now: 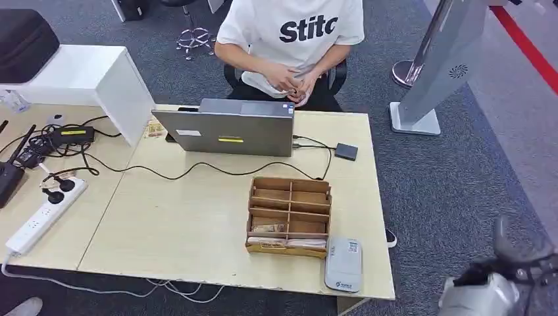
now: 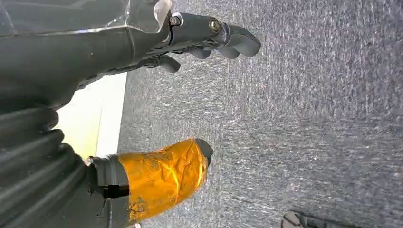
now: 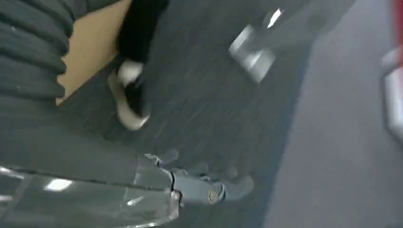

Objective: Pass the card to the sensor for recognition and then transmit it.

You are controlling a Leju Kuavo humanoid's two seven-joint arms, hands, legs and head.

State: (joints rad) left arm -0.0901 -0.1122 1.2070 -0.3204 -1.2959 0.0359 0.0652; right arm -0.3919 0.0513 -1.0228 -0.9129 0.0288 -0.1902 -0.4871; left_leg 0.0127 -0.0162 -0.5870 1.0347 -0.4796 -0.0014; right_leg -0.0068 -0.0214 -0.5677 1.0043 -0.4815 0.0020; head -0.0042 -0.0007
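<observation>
Both hands hang off the surface, over grey carpet. In the head view the right hand [image 1: 520, 263] shows at the lower right corner, past the surface's [image 1: 197, 224] near right corner, dark fingers raised above a silver wrist; its wrist view is blurred, but the fingers [image 3: 223, 187] look spread and hold nothing. Just left of that hand, at the surface's near edge, lies the grey-white card sensor [image 1: 343, 264], flat and touching the front right corner of the wooden card box [image 1: 289, 214]. The box has several open compartments; pale cards [image 1: 286, 242] lie in its nearest row — I cannot tell how many. Farther from the hand, across the surface, stands a grey laptop [image 1: 227, 127] with its lid back toward the robot, a small black device [image 1: 346, 151] cabled beside it, and behind it a seated person in a white shirt [image 1: 289, 33] with hands together.

The left hand [image 2: 199, 42] shows in its own wrist view: dark fingers loosely apart and a thumb wrapped in orange tape [image 2: 164, 175], with nothing between them — carpet lies beyond, and a pale strip of the surface's edge sits close to the wrist. A white power strip [image 1: 46, 214] and black cables lie at the surface's far left, beside a white box stand [image 1: 99, 79].
</observation>
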